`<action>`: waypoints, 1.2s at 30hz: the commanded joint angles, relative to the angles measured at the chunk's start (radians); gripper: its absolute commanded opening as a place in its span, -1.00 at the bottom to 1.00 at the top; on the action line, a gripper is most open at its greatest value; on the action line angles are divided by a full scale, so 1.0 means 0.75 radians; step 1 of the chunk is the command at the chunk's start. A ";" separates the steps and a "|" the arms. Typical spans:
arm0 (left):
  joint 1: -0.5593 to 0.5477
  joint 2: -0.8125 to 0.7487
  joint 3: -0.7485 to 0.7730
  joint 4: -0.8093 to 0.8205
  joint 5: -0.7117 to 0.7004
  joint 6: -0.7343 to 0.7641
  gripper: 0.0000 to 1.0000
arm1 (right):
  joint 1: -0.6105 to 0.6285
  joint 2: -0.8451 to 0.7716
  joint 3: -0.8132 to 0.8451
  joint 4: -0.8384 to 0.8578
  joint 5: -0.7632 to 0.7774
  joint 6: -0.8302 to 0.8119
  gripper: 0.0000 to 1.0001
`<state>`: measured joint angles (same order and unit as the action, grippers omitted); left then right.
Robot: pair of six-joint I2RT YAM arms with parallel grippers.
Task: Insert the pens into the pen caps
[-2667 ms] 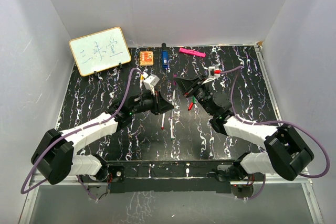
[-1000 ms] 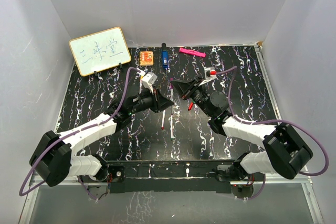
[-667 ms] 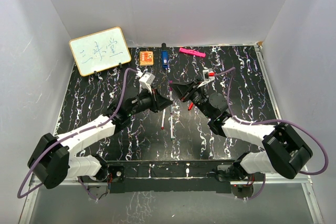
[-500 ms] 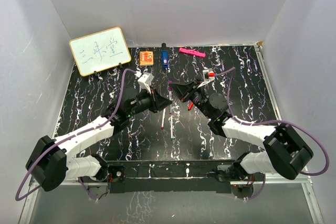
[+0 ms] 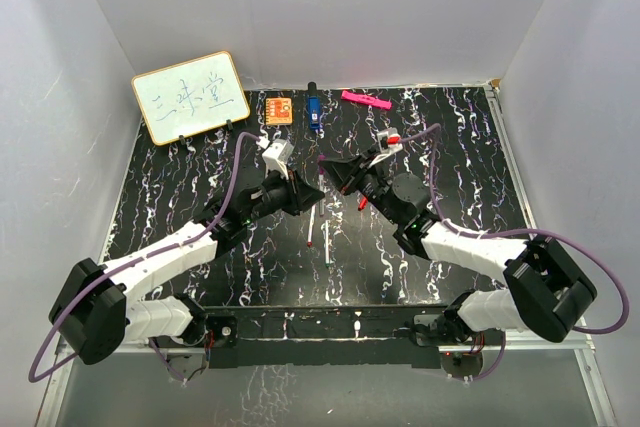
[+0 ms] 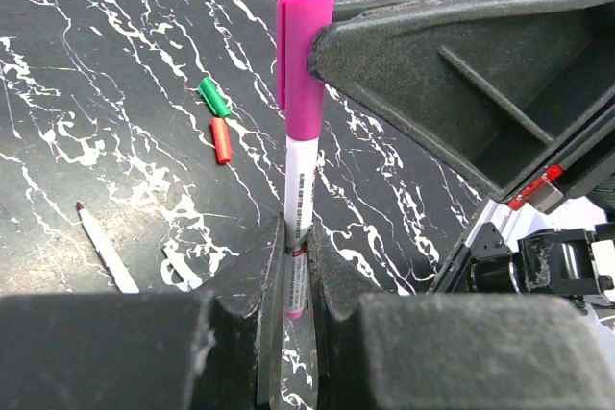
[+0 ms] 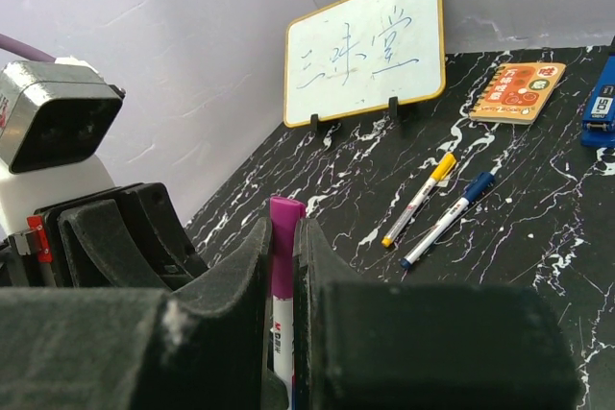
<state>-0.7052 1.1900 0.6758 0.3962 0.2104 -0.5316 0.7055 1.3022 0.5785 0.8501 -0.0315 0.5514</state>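
My left gripper is shut on the white barrel of a purple pen, which stands upright above the table. The purple pen cap sits on the pen's upper end. My right gripper is shut on that cap. In the top view the two grippers meet tip to tip over the middle of the mat. A loose green cap and a red cap lie on the mat. Two uncapped pens lie near the centre.
A yellow-capped pen and a blue-capped pen lie side by side. At the back stand a whiteboard, an orange square, a blue block and a pink bar. White walls enclose the black marbled mat.
The two grippers have drawn closer together, each keeping its hold. The things on the mat have not moved.
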 commanded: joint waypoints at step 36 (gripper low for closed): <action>0.118 -0.111 0.204 0.116 -0.303 0.133 -1.00 | 0.258 0.130 0.131 -0.460 0.189 -0.222 -1.00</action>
<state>-0.6128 1.1233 0.8272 0.5266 0.0059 -0.4389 0.9012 1.4387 0.6075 0.5011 0.0463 0.4385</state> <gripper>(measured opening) 0.074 0.005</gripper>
